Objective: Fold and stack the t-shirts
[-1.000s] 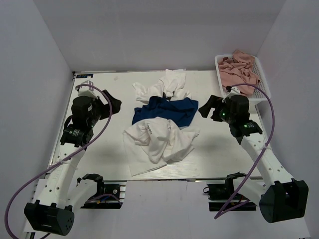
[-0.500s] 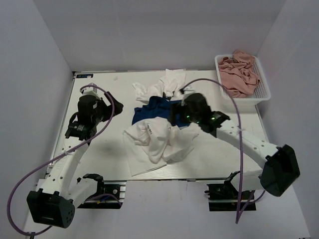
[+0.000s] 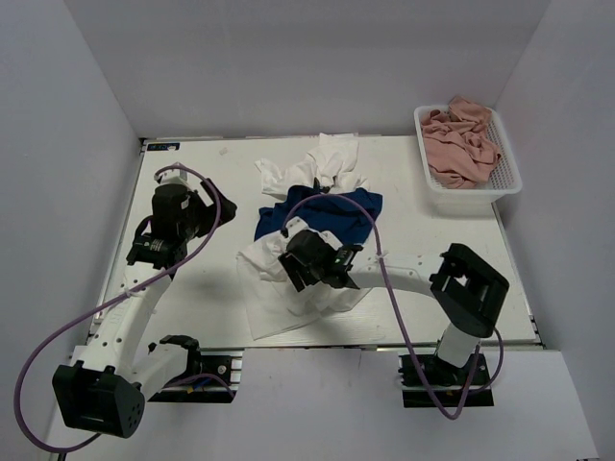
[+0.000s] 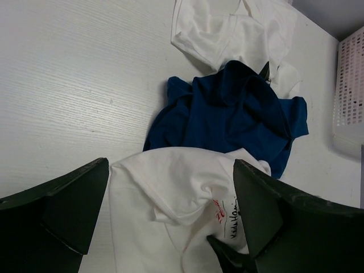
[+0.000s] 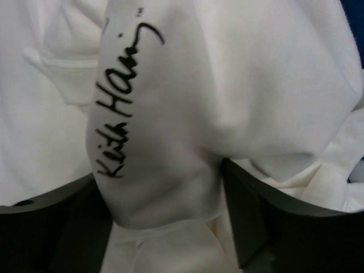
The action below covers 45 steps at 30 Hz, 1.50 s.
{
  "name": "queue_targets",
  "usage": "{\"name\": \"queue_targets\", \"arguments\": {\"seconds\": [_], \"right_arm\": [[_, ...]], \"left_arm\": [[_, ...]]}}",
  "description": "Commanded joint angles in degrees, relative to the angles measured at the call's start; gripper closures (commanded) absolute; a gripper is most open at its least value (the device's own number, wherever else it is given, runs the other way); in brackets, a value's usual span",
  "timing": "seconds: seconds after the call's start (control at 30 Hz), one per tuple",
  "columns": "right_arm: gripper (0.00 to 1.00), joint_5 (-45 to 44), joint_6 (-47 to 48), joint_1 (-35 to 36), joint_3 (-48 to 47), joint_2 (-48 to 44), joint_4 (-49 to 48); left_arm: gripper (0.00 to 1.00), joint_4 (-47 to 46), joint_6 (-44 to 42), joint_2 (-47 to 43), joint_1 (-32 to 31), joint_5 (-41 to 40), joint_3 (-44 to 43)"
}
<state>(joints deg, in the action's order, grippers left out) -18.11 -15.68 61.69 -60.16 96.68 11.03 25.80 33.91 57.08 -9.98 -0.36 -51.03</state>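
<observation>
Since a second ago the right fingers (image 5: 273,227) have swung from just right of the heap to the crumpled white cotton t-shirt (image 3: 312,283) at the desk's (image 3: 192,288) near centre, and we see them spread wide astride a fold reading "Keith Hari" in black script, not pinching it. The left fingers (image 4: 62,205) hover wide open and empty, left of the heap, which runs near-to-far with a royal blue t-shirt (image 3: 327,213) behind

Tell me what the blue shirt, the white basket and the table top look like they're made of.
Blue t-shirt: soft matte cloth, likely cotton; it lies in limp folds.
Basket: probably moulded plastic, white; its walls are a regular lattice of small holes.
Table top: white, matte, with fine parallel grain lines; painted wood or laminate, cannot tell which.
</observation>
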Motion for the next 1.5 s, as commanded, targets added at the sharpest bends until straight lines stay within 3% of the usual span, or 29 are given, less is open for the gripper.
{"name": "queue_targets", "arguments": {"seconds": [0.0,0.03,0.1,0.13,0.17,0.43,0.47,0.53,0.63,0.83,0.87,1.07,1.23,1.47], "right_arm": [[0.30,-5.52,1.09,0.19,-1.89,2.71,-6.62],[0.38,-6.40,0.83,-0.08,-2.50,3.85,-6.72],[0.72,-8.25,0.74,-0.25,-4.78,4.30,-7.07],[0.98,-9.30,0.74,-0.26,-5.75,4.04,-7.77],[1.00,-12.36,-0.13,-0.34,-6.28,3.78,-7.69],[1.00,-24.34,3.19,-5.34,-12.96,-11.33,-10.23],[1.00,-25.56,4.68,-6.75,-12.70,-12.21,-16.76],[1.00,-26.62,10.30,-9.20,-13.57,-15.02,-20.68],[1.00,-26.90,15.32,-14.65,-22.85,-15.21,-24.39],[1.00,-26.89,29.19,-26.43,-44.84,-6.89,-25.62],[1.00,-26.80,30.09,-28.54,-52.00,-5.73,-25.53],[1.00,-23.73,36.41,-38.64,-71.72,7.78,-22.45],[1.00,-19.78,36.70,-49.08,-73.00,11.15,-25.44],[1.00,-12.22,24.40,-60.72,-67.64,19.41,-19.56]], "left_arm": [[0.00,0.92,0.54,-0.92,-0.22,-1.22,0.31],[0.00,1.44,0.54,-0.92,-0.22,-1.22,0.31],[0.00,1.44,1.15,-0.92,-0.22,-1.75,0.31],[0.00,2.05,1.16,-0.92,-0.22,-2.36,0.31],[0.00,2.76,1.16,-0.92,-0.22,-2.36,0.31],[0.00,3.12,3.09,-2.06,-0.22,-4.21,0.39],[0.00,3.11,3.09,-2.06,-0.22,-4.21,0.40],[0.00,3.11,3.61,-2.59,-0.22,-4.91,0.40],[0.00,3.11,3.62,-2.59,-0.22,-5.62,0.40],[0.00,3.11,3.62,-2.59,-0.22,-7.90,0.40],[0.00,3.11,3.62,-2.59,-0.22,-8.51,0.40],[0.00,4.34,3.62,-0.66,-0.22,-12.11,-0.92],[0.00,4.87,3.62,-0.04,-0.22,-13.97,-1.53],[0.00,4.87,3.62,2.24,0.31,-14.58,-2.67]]}}
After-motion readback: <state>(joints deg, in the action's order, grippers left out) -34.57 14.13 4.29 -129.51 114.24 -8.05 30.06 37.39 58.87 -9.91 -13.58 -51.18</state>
